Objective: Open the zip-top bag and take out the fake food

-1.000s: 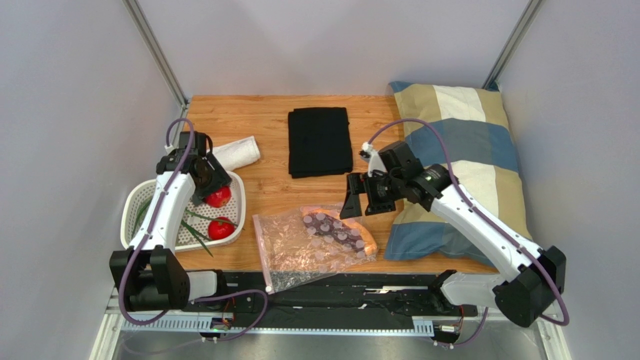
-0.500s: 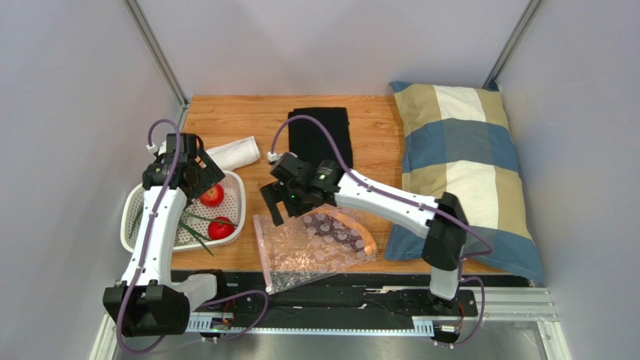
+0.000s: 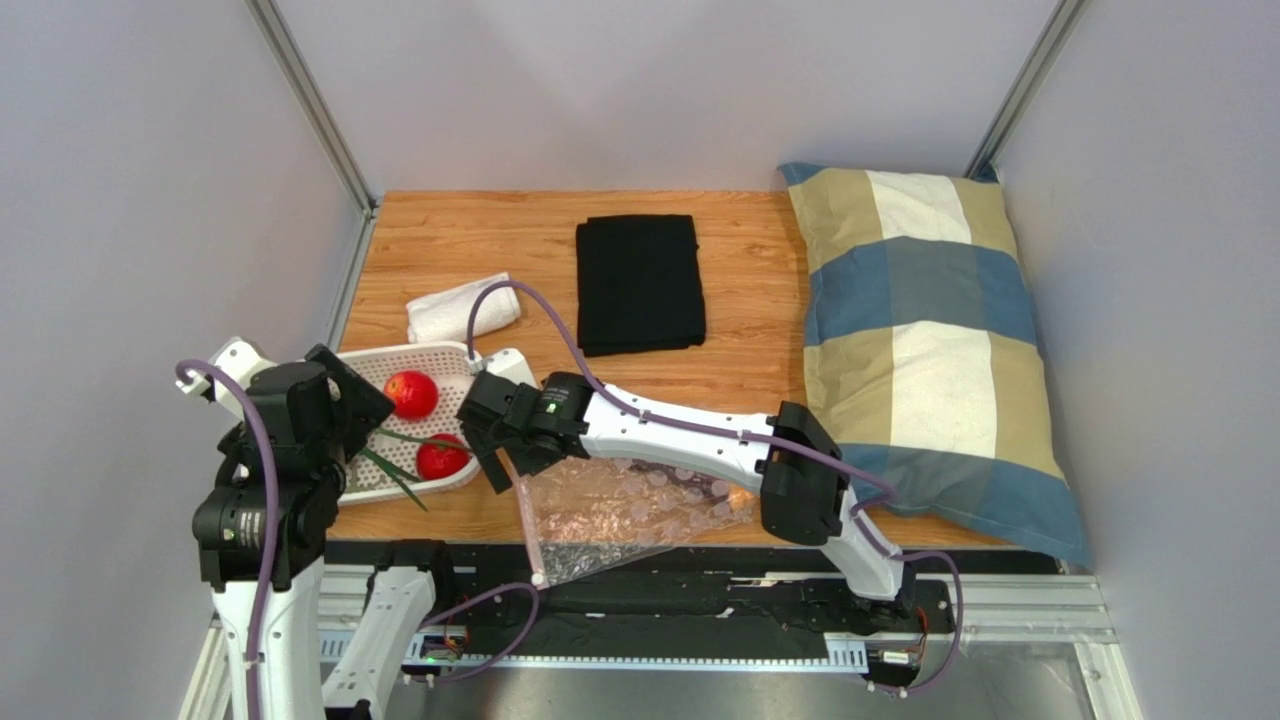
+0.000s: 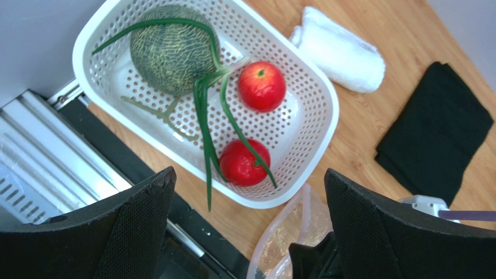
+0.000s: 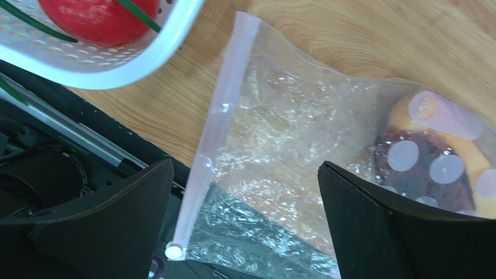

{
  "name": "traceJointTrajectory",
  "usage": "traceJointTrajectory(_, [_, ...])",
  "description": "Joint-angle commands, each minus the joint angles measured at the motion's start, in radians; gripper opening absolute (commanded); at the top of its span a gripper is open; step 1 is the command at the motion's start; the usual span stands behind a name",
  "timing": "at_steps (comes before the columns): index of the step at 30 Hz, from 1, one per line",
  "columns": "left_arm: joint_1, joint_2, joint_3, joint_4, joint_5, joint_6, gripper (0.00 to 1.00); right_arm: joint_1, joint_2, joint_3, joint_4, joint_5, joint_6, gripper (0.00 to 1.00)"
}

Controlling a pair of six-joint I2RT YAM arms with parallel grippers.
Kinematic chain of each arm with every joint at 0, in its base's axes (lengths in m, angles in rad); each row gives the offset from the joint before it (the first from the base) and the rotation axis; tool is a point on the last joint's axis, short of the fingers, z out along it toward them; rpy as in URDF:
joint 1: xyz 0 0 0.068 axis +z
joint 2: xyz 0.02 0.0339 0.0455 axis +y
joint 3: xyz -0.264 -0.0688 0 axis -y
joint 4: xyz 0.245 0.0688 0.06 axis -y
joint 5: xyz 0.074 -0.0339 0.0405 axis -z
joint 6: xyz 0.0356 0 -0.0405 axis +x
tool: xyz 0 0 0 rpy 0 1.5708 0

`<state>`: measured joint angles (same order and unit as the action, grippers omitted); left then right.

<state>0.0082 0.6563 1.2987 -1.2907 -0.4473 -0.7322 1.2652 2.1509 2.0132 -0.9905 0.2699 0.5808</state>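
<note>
Two claws are shown spread: left gripper (image 4: 249, 174) above the basket (image 4: 326, 99), right gripper (image 5: 243, 165) over the bag (image 5: 291, 133) at the near edge, food (image 5: 442, 174) inside; its zip strip (image 5: 224, 110) is best pinched squarely.

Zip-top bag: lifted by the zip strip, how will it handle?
Thin, crinkled film of the zip-top bag suggests it's floppy. The orange piece at one end would probably drag that end down. Glossy plastic may slip.
</note>
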Motion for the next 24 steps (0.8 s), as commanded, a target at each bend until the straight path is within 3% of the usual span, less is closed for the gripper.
traceJointTrajectory(1, [-0.005, 0.016, -0.067, -0.113, 0.019, -0.071, 0.99, 0.028, 0.059, 0.079, 0.001, 0.045, 0.040, 1.00])
traceJointTrajectory(5, [-0.005, -0.044, -0.082, -0.122, 0.071, -0.062, 0.99, 0.028, 0.113, 0.069, -0.034, 0.074, 0.063, 0.93])
traceJointTrajectory(9, [-0.005, -0.090, -0.065, -0.099, 0.175, -0.019, 0.93, 0.028, 0.096, 0.029, -0.022, 0.098, 0.054, 0.72])
traceJointTrajectory(11, [-0.004, -0.106, -0.084, -0.076, 0.289, 0.004, 0.84, 0.023, 0.084, 0.009, -0.007, 0.106, 0.045, 0.48])
traceJointTrajectory(13, [-0.005, -0.115, -0.119, -0.043, 0.428, 0.014, 0.81, 0.017, 0.072, -0.002, -0.004, 0.101, 0.040, 0.30])
traceJointTrajectory(14, [-0.005, -0.121, -0.160, -0.032, 0.480, 0.023, 0.78, 0.014, 0.064, -0.004, -0.010, 0.101, 0.034, 0.15])
traceJointTrajectory(16, [-0.005, -0.132, -0.212, 0.023, 0.640, 0.062, 0.73, 0.016, 0.027, -0.024, -0.011, 0.107, 0.019, 0.02])
traceJointTrajectory(18, [-0.004, -0.156, -0.301, 0.076, 0.753, 0.077, 0.66, 0.007, -0.026, -0.045, -0.034, 0.104, 0.011, 0.00])
traceJointTrajectory(19, [-0.005, -0.170, -0.334, 0.138, 0.883, 0.079, 0.63, 0.005, -0.046, -0.059, -0.039, 0.094, 0.011, 0.00])
traceJointTrajectory(20, [-0.004, -0.175, -0.398, 0.163, 0.938, 0.068, 0.55, -0.009, -0.066, -0.068, -0.043, 0.077, 0.013, 0.00])
traceJointTrajectory(24, [-0.005, -0.211, -0.545, 0.312, 1.136, -0.048, 0.46, -0.035, -0.177, -0.137, -0.025, -0.020, 0.042, 0.00])
